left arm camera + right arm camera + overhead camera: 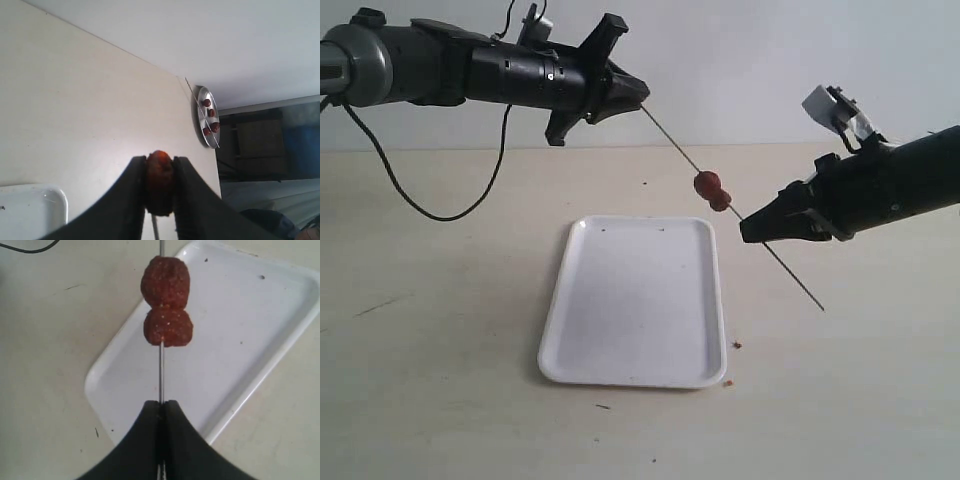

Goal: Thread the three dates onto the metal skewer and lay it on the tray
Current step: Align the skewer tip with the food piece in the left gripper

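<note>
Left claw (pixel 160 162) pinches the third date (pixel 160 187), right claw (pixel 161 407) clamps the skewer (pixel 161 375); I want a dead-straight push along it.

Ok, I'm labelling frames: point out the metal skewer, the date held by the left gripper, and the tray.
metal skewer (pixel 161 374): right wrist view, bare stretch of rod.
held date (pixel 160 182): left wrist view, middle of its front.
tray (pixel 640 300): exterior view, bare floor.
</note>
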Controlling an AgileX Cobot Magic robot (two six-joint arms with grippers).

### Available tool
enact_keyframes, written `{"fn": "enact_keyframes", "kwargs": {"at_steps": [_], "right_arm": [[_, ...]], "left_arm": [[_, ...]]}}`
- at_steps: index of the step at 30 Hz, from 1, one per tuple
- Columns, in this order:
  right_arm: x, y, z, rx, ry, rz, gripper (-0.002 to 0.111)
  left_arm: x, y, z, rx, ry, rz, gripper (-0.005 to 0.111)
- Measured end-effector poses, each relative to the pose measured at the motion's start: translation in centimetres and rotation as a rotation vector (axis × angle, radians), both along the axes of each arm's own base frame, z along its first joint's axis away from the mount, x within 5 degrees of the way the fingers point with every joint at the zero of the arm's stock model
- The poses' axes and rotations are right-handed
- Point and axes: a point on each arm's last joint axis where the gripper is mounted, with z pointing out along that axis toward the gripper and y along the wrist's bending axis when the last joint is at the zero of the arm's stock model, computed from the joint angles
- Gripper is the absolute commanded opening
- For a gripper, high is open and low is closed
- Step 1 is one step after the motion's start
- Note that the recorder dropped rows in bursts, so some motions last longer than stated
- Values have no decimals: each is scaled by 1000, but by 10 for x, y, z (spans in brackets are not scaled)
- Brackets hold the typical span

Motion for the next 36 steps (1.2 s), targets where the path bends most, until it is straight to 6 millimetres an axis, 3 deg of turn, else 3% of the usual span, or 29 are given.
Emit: {"fn": "enact_keyframes", "kwargs": {"at_steps": [27,36], "right_arm": [[2,1,2,23,-28,-13,0],[3,1,3,28,-45,-13,0]], "left_arm": [[-4,-2,-1,-11,16,-49,20],[-9,-14,-1,-11,12,-68,20]]}}
